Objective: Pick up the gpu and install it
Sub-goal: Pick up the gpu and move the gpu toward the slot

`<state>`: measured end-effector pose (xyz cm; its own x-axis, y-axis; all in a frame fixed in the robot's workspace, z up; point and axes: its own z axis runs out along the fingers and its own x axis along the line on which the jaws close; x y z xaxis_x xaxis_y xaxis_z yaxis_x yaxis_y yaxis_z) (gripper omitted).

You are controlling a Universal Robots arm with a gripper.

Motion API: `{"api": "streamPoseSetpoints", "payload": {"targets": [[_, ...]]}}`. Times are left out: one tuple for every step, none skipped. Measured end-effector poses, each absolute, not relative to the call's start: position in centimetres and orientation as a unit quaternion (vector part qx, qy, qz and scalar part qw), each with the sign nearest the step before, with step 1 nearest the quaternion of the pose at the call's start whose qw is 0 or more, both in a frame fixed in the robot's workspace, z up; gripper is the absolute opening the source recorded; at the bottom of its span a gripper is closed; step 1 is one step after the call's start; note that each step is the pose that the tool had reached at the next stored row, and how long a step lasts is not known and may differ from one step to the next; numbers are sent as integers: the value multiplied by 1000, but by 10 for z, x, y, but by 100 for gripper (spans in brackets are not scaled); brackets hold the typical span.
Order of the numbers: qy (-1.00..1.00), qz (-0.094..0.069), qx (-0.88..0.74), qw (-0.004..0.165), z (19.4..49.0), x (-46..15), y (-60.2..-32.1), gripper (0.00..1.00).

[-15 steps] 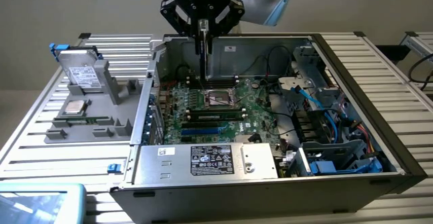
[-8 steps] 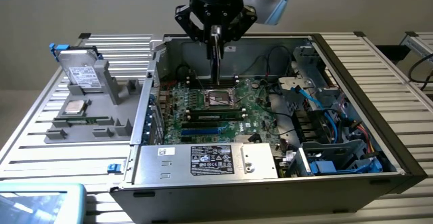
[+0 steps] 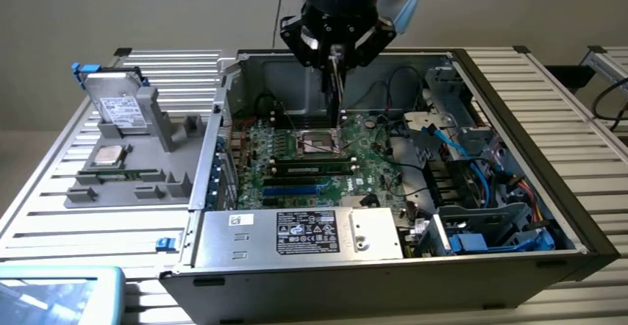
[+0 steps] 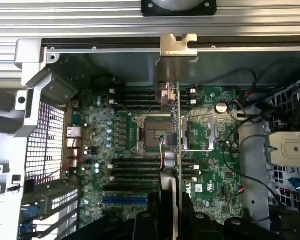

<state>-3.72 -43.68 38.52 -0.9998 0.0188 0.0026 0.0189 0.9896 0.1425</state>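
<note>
Starting at the exterior view's left, a grey tray [image 3: 128, 187] lies on the slatted table with a hard drive [image 3: 123, 108] standing upright at its back. Just beside it sits the open case [image 3: 512, 123], with the motherboard [image 3: 314, 165] [image 4: 215, 165] flat on its floor and a power supply [image 3: 304, 233] along the near wall. Above the middle of the board hangs the gripper [image 3: 337, 59] [image 4: 173, 216], its fingers pinching the gpu [image 3: 340, 93] [image 4: 178, 120]. The card is held on edge and upright (in the wrist view, its metal bracket is towards the case's far wall). Its lower edge is over the socket [image 3: 319, 143]; whether it touches the board cannot be told. Further right, blue and black cables [image 3: 471, 167] fill the case's drive bay side.
</note>
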Motion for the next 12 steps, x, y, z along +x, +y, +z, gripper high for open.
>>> {"api": "streamPoseSetpoints", "payload": {"targets": [[-997,-71,-9,1,384,-33,-437,28],[-997,-70,-9,1,383,-30,-437,28],[-997,-70,-9,1,381,-26,-437,28],[-998,-70,-9,1,381,-25,-437,28],[-998,-70,-9,1,380,-25,-437,28],[-998,-70,-9,1,380,-25,-437,28],[-998,-70,-9,1,380,-25,-437,28],[-998,-70,-9,1,380,-25,-437,28],[-998,-70,-9,1,380,-25,-437,28],[-998,-70,-9,1,380,-24,-437,28],[-998,-70,-9,0,380,-24,-437,28],[-998,-70,-9,1,380,-24,-437,28]]}}
